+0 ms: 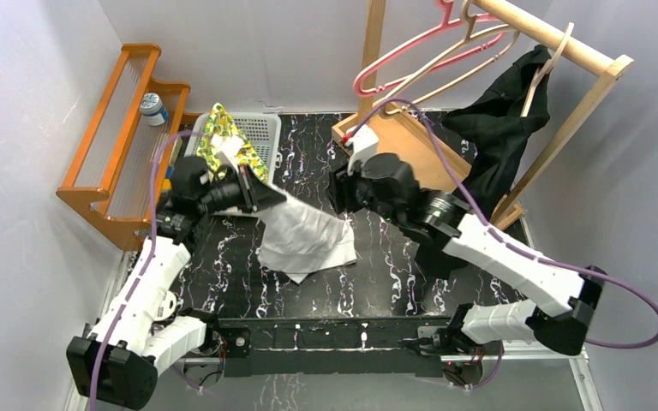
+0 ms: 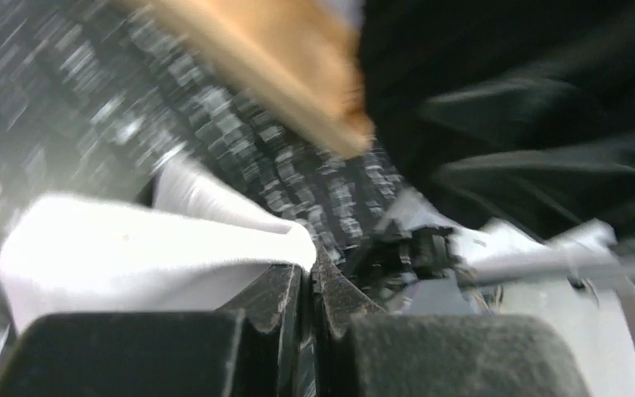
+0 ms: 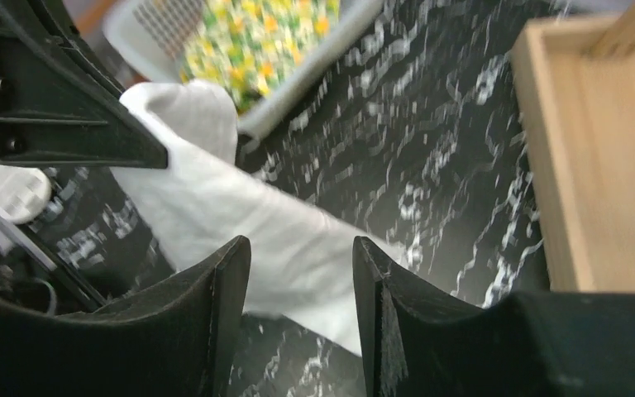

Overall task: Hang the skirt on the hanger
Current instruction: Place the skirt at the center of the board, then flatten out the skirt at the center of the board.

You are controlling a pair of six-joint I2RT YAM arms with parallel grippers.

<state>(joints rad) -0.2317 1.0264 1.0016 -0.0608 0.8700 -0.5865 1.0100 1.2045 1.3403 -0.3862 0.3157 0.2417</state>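
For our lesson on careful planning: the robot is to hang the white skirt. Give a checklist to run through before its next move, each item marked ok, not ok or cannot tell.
1. Left gripper shut on the skirt: ok.
2. Right gripper open, ready to take an edge: ok.
3. Right gripper holding the skirt: not ok, jaws apart.
4. Skirt lifted off the table: not ok, its lower part lies there.
5. Empty hangers on the rail: ok.
6. Waistband found: cannot tell.
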